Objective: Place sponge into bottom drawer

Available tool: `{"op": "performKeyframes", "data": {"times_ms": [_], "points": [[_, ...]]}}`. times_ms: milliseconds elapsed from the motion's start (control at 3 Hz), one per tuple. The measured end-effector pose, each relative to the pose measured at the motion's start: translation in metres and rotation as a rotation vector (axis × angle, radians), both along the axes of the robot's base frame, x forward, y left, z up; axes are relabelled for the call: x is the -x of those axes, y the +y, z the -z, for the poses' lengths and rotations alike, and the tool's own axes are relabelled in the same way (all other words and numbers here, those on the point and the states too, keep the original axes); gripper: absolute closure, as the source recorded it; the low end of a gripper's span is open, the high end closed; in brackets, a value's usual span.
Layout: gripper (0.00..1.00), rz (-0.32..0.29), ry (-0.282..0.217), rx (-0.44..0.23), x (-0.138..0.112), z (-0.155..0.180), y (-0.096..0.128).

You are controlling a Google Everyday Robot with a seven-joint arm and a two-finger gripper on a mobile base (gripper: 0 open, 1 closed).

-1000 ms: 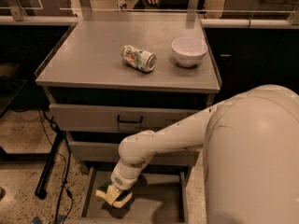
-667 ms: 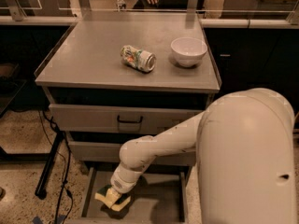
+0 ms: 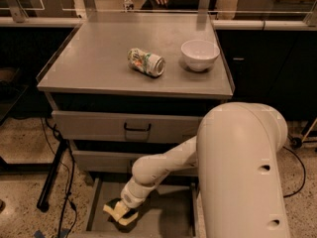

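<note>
The bottom drawer [image 3: 166,217] is pulled out at the foot of the cabinet, showing a flat grey floor and thin side walls. My gripper [image 3: 119,213] reaches down into its left half, just above the floor. It is shut on the sponge [image 3: 118,206], of which a dark green patch and a yellowish edge show between the pale fingers. My white arm runs from the lower right across the drawer's right side and hides part of it.
On the cabinet top lie a printed drink can [image 3: 145,62] on its side and a white bowl [image 3: 200,54]. Two grey drawer fronts, the upper with a black handle [image 3: 137,128], are closed above the open drawer. Cables and a black stand leg [image 3: 52,175] are on the floor at left.
The gripper with the sponge has sunk slightly lower into the drawer. My arm's large upper body has shifted left and fills less of the right side.
</note>
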State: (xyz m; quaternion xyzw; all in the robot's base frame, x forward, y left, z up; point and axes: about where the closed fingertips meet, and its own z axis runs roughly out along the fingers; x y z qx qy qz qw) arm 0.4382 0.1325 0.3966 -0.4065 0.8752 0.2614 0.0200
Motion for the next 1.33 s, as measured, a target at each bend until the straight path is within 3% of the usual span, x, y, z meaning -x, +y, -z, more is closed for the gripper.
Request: {"op": "performKeyframes", "data": {"times_ms": [667, 1000, 1333], "points": [[1.0, 0.015, 0.011, -0.008, 0.001, 0.011, 0.005], [1.0, 0.103, -0.021, 0.01, -0.005, 0.024, -0.017], [1.0, 0.231, -0.073, -0.001, -0.018, 0.043, -0.047]]}}
